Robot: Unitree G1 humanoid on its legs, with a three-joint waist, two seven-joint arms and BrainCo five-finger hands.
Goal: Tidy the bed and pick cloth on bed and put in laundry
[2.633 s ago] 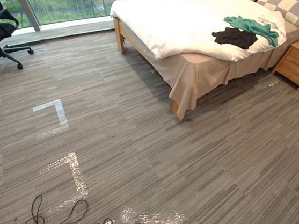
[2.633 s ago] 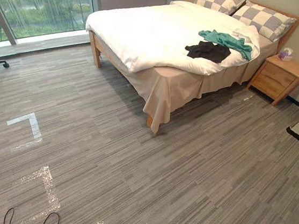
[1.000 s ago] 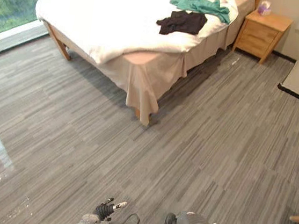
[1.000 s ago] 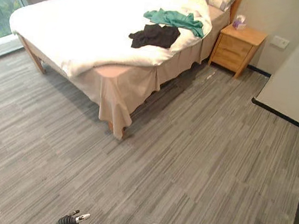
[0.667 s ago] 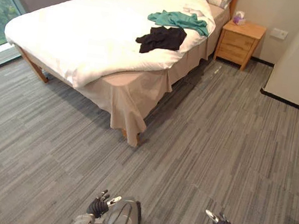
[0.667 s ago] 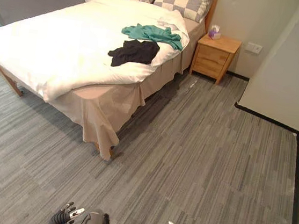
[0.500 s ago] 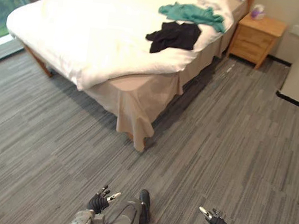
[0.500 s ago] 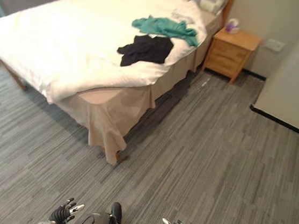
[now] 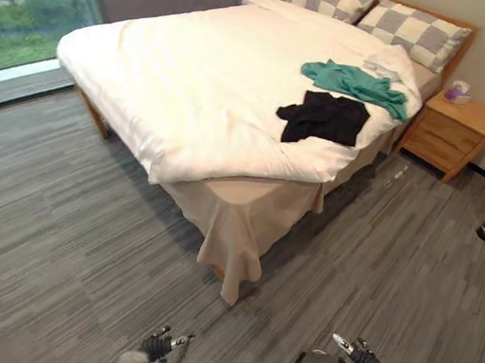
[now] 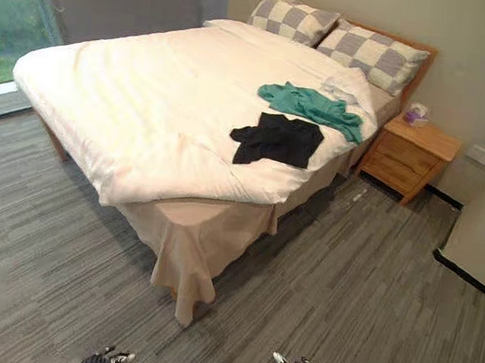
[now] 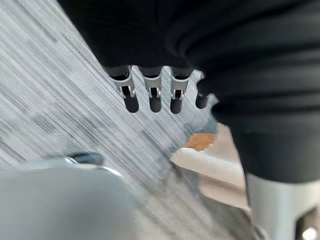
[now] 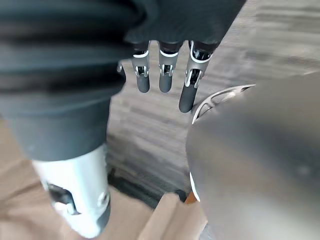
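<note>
Black cloth (image 9: 324, 118) is my first target, and neither hand has it. The left hand (image 11: 155, 92) hangs with its fingers straight and loose over the grey floor (image 9: 60, 240), holding nothing. The right hand (image 12: 164, 75) is the same, slack and empty. I judge they hang low because the bed (image 9: 167, 76) is well apart from them, with nothing in reach to grasp.

The nearest part of the bed is its foot corner, where the beige valance (image 9: 232, 233) drapes to the floor. The black cloth lies crumpled on the white duvet, near the bed's nightstand-side edge. The teal cloth (image 9: 356, 81) is just beyond it toward the checked pillows (image 9: 417, 33); I cannot tell if the two touch. The wooden nightstand (image 9: 448, 128) beside the bed carries a tissue box (image 9: 460, 87).

The wrist views settle the finger posture, which the head views leave too small to read. The head views give me the bed top and both cloths. My guess is that I should approach along the nightstand side.
</note>
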